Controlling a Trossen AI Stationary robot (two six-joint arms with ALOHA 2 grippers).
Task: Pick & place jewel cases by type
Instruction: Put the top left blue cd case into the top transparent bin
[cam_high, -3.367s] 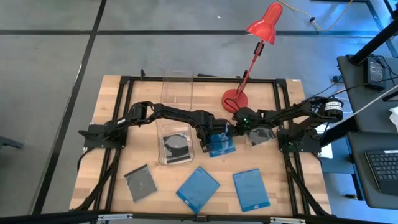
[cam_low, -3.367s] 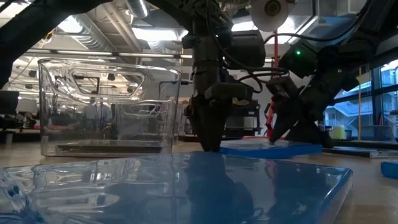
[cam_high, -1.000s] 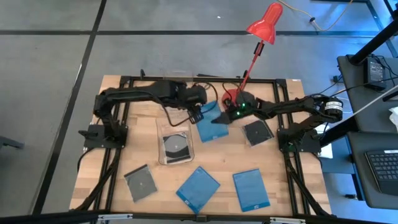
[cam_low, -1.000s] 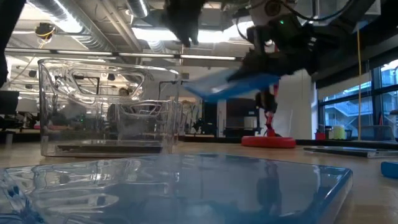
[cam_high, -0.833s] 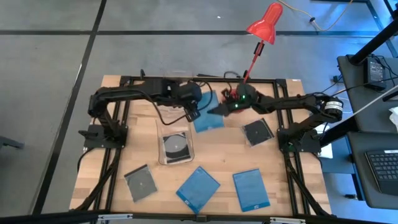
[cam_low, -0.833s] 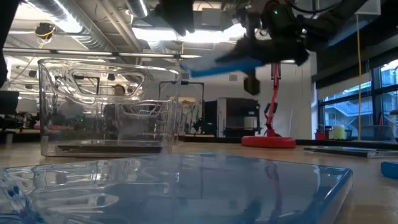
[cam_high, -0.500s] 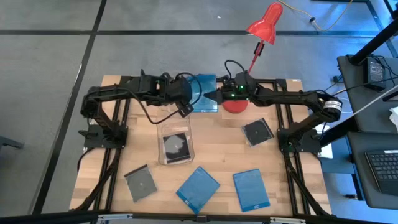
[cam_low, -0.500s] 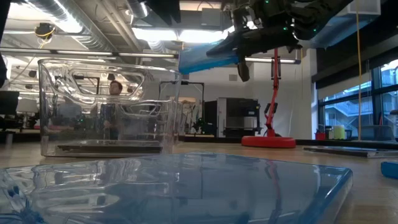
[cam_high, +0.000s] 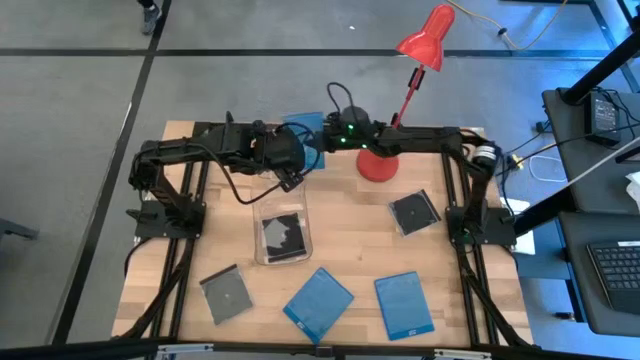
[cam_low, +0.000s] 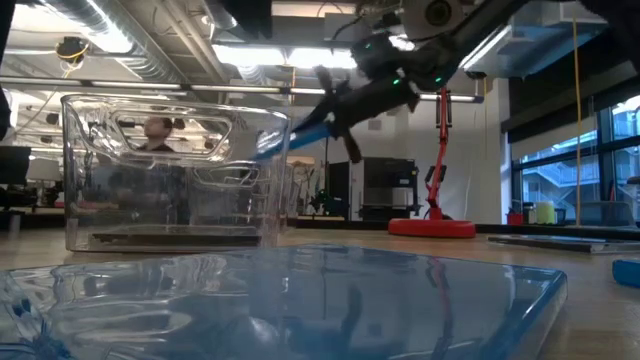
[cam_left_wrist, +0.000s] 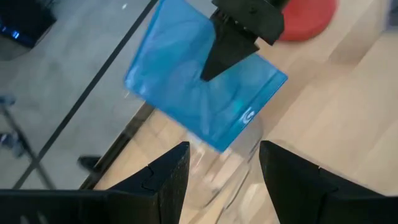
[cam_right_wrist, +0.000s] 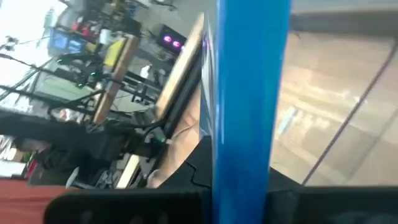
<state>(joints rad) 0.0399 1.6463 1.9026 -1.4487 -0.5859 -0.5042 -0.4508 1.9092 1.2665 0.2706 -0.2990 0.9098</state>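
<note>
The surface (cam_high: 440, 260) is a wooden top in a black frame, with a red lamp (cam_high: 385, 160) standing at its far edge. Two clear bins sit left of centre. The near bin (cam_high: 280, 230) holds a grey case showing a disc. The far bin (cam_low: 300, 190) stands behind it at the back edge and looks empty, though its floor is hard to read.

Four cases lie loose on the surface: a grey case (cam_high: 226, 294) at the near left, two blue cases (cam_high: 318, 301) and (cam_high: 404, 304) along the near edge, and another grey case (cam_high: 413, 211) right of the lamp.

The main change is the carried case (cam_high: 308, 130). A few seconds ago it lay flat on the surface by the near bin, with both claws at it. Since then the right arm has lifted it and swung it steadily toward the back. Now it hangs in the air, tilted, over the far bin; in the low view its lower edge sits about at that bin's rim. The right claw (cam_high: 322, 141) is clamped on its edge. Judging by this, blue cases go in the far bin and grey ones in the near bin, and this is the first blue one, about to be dropped in.

The left claw (cam_high: 293, 172) has pulled back alongside and now hovers high over the bins, jaws apart, holding nothing.
</note>
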